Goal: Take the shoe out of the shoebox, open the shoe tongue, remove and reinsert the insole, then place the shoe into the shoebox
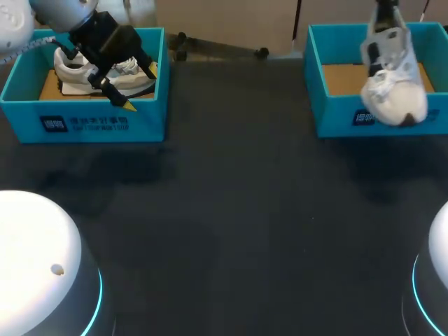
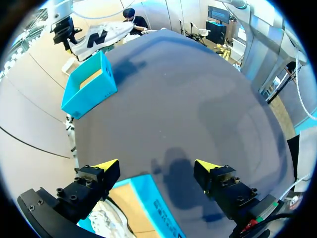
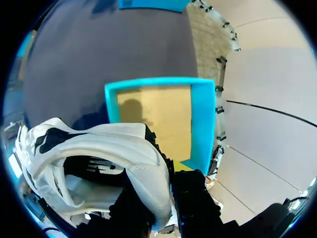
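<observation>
Lift-out looks nearly finished on the right side: the white shoe (image 1: pixel 392 84) hangs toe-down from the right fingers (image 3: pixel 188 186), over the front wall of the right shoebox (image 1: pixel 329 115), whose cardboard floor lies bare underneath. In the right wrist view those fingers pinch the rim of the shoe's opening from two sides.

As I see it, the set-down is what needs care now. The toe should pass well above that blue wall on its way forward to the open dark surface (image 1: pixel 231 210). The shoe then wants tipping so the sole lands first, with no release until it sits flat. A hold on a soft rim may let the shoe swing, so slow travel seems wise. Landing it toward the middle would also help the other arm reach the tongue.

The left fingers (image 2: pixel 106 168) are spread wide around nothing, above a corner of the left shoebox (image 1: pixel 84 122), where a second shoe (image 1: pixel 77 73) lies
</observation>
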Controlling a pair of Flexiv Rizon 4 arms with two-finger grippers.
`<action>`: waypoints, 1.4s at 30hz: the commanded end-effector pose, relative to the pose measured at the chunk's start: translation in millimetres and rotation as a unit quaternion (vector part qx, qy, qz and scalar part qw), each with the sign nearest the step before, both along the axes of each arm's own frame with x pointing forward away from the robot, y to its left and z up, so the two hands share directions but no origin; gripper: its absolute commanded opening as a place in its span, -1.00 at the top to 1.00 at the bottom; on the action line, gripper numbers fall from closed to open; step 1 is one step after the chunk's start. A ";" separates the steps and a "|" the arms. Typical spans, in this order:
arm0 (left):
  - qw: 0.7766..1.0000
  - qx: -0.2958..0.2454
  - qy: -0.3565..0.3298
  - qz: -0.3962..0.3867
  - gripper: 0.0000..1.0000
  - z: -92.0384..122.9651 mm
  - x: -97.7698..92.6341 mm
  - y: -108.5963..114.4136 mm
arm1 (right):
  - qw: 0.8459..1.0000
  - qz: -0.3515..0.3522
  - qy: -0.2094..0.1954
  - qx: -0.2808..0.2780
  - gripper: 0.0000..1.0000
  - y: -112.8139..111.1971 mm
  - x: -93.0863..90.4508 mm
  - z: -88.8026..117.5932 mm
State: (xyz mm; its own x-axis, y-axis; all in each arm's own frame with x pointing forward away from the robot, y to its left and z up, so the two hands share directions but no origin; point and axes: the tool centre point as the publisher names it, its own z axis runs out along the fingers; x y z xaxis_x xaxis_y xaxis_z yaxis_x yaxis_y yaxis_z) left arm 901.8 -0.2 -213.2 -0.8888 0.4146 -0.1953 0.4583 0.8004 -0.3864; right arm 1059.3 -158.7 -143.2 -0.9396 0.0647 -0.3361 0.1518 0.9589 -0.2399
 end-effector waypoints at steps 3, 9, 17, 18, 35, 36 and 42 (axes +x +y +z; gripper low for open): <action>1.000 0.001 0.000 0.000 -1.00 0.0 -0.2 0.1 | 1.000 0.013 0.009 0.017 1.00 -42.8 11.7 -10.0; 1.000 0.001 0.000 0.000 -1.00 0.0 -0.2 0.1 | 1.000 0.015 0.016 0.002 1.00 -75.3 26.0 -10.2; 1.000 0.001 0.000 0.000 -1.00 0.0 -0.2 0.1 | 1.000 0.008 0.018 -0.011 1.00 -106.7 42.8 -5.1; 1.000 0.001 0.000 0.000 -1.00 0.0 -0.2 0.1 | 1.000 0.007 0.018 -0.010 1.00 -109.2 43.6 -5.6; 1.000 0.001 0.000 0.000 -1.00 0.0 -0.2 0.1 | 0.994 -0.105 0.020 0.007 1.00 -183.1 45.2 -25.4; 1.000 0.001 0.000 0.000 -1.00 0.0 -0.2 0.1 | 0.993 -0.113 0.018 0.009 1.00 -184.0 43.6 -25.9; 1.000 0.001 0.000 0.000 -1.00 0.0 -0.2 0.1 | 0.980 -0.200 0.002 0.021 1.00 -179.1 30.8 -27.0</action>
